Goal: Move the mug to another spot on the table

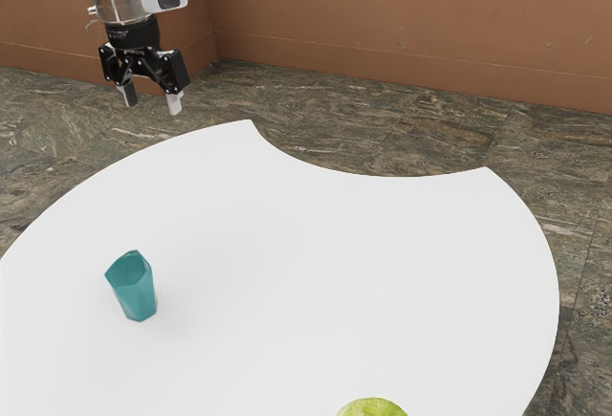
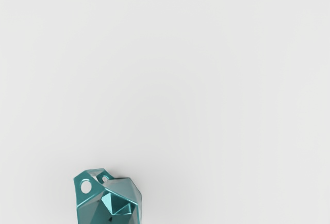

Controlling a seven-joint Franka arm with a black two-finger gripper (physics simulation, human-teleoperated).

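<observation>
One teal mug stands upright near the table's eight o'clock edge. The gripper hangs high at eleven o'clock, fingers spread, empty. The mug looks light, rigid and slick-faceted, so pinch across its walls.

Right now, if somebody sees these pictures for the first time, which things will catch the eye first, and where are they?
The teal faceted mug stands upright on the white table, toward the exterior view's left. The black gripper hangs open and empty high at the upper left, well apart from the mug. A green round thing peeks in at the table's near edge.
</observation>
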